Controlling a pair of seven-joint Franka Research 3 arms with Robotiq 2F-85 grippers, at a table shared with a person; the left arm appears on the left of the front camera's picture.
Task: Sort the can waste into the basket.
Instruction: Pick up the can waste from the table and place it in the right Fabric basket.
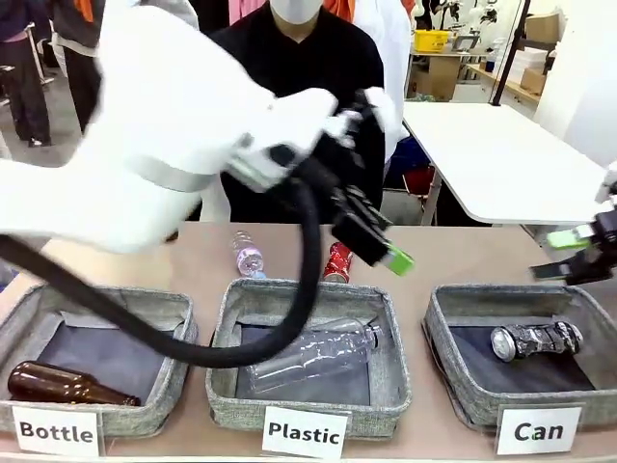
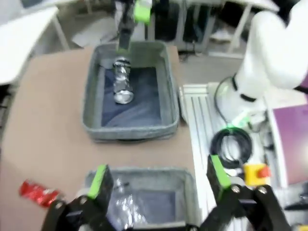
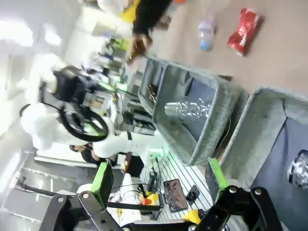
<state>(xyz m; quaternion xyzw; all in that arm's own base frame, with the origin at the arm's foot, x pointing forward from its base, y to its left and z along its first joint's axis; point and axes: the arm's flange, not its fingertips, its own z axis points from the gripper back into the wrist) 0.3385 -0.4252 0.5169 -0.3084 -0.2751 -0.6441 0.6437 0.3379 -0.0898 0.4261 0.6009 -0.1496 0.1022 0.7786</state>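
Left gripper (image 2: 159, 179) is hanging wide open and empty above the Plastic tray (image 1: 224, 386), probably lining up on the red crushed can (image 1: 337, 261) lying on the table (image 1: 193, 260) just behind it. Patterned can (image 1: 536, 340) is already sitting in the Can basket (image 1: 448, 376); right gripper (image 3: 159, 180) is hovering near it, open, empty. Wrist views are showing the finger spread the front view is blurring.
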